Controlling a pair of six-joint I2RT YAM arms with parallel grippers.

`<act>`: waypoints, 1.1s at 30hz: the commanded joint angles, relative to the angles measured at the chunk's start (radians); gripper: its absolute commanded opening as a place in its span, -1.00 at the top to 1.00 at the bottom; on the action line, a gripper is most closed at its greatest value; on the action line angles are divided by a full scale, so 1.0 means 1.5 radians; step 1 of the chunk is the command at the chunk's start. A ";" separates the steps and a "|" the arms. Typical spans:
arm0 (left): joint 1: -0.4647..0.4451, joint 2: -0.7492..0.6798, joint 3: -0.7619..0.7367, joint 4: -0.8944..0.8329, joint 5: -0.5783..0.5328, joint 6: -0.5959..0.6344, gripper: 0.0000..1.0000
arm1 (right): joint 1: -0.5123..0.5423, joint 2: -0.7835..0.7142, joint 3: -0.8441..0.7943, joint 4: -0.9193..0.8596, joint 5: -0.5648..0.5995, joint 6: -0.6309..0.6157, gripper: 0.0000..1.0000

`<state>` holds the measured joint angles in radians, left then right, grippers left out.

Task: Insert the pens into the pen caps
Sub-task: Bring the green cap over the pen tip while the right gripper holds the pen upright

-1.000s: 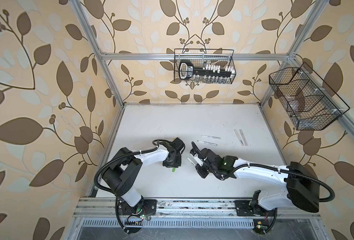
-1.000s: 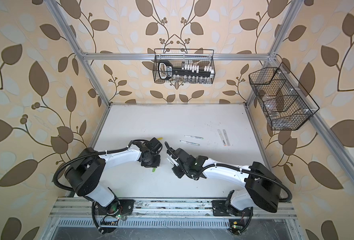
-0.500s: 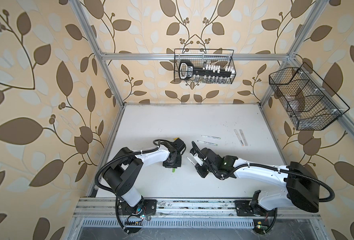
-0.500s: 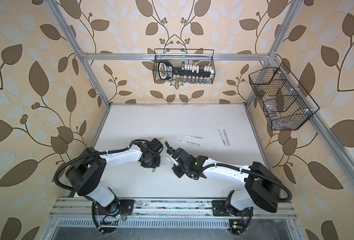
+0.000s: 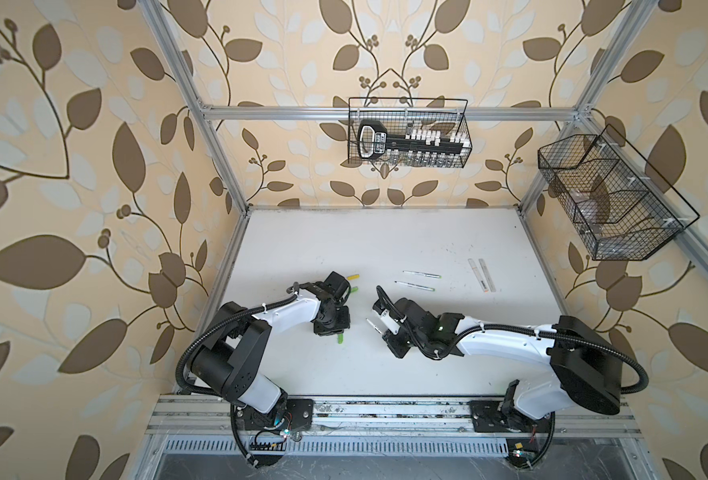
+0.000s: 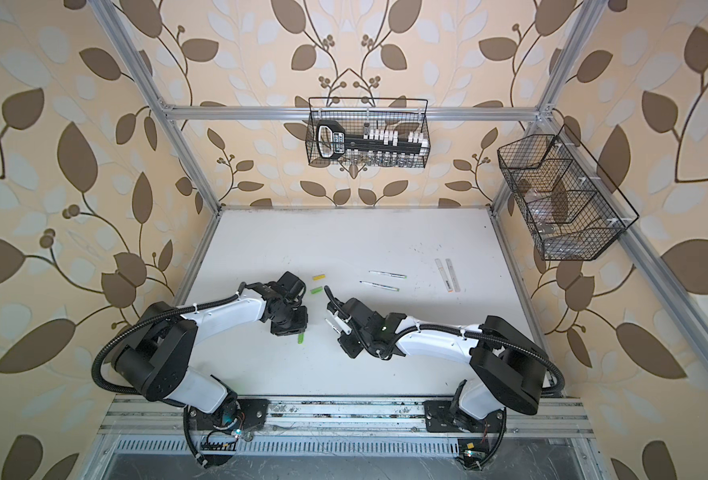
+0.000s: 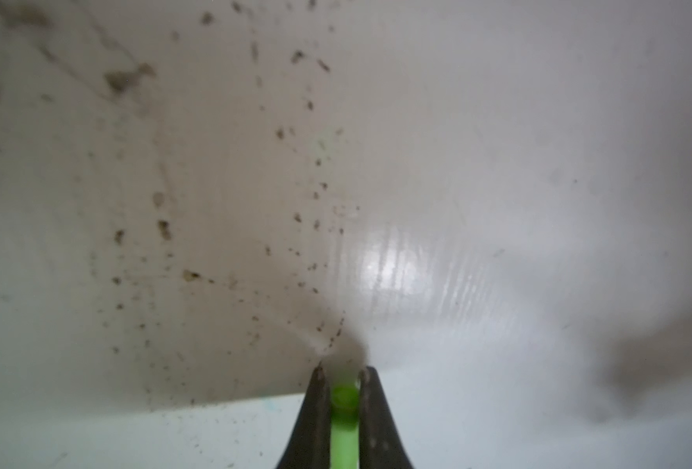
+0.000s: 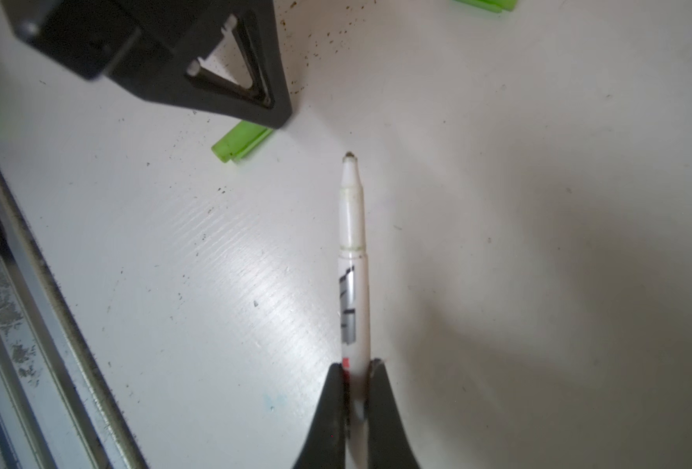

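Gripping, left: your left gripper [image 7: 342, 379] is clamped on a green cap [image 7: 343, 426], low at the white table [image 5: 385, 232].
Right gripper: closed on a pen [image 8: 353, 227]; at your right gripper [image 8: 358, 369] the bare tip points toward that cap, apart from it.
Loose caps: a yellow cap [image 5: 352, 276] and a second green cap [image 5: 354, 289] lie just behind your left gripper.
Loose pens: a far pen [image 5: 422, 274] and a near pen [image 5: 414, 285] lie mid-table; a pale pair [image 5: 479, 275] lies further right.
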<state>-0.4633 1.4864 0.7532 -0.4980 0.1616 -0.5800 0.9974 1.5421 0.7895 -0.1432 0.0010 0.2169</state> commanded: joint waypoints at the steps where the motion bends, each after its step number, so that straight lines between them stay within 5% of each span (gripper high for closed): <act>1: 0.021 -0.069 -0.025 0.057 0.043 -0.007 0.78 | 0.015 0.045 0.021 0.034 -0.036 0.030 0.92; 19: 0.156 -0.319 -0.143 0.222 0.116 -0.049 0.72 | 0.038 0.137 0.057 0.225 -0.115 0.164 0.92; 33: 0.172 -0.341 -0.159 0.268 0.165 -0.064 0.74 | 0.025 0.144 0.063 0.300 -0.119 0.201 0.92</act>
<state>-0.2207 0.9985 0.5308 -0.1356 0.3775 -0.6655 1.0374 1.7428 0.8566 0.2653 -0.1627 0.4984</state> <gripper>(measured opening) 0.132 0.070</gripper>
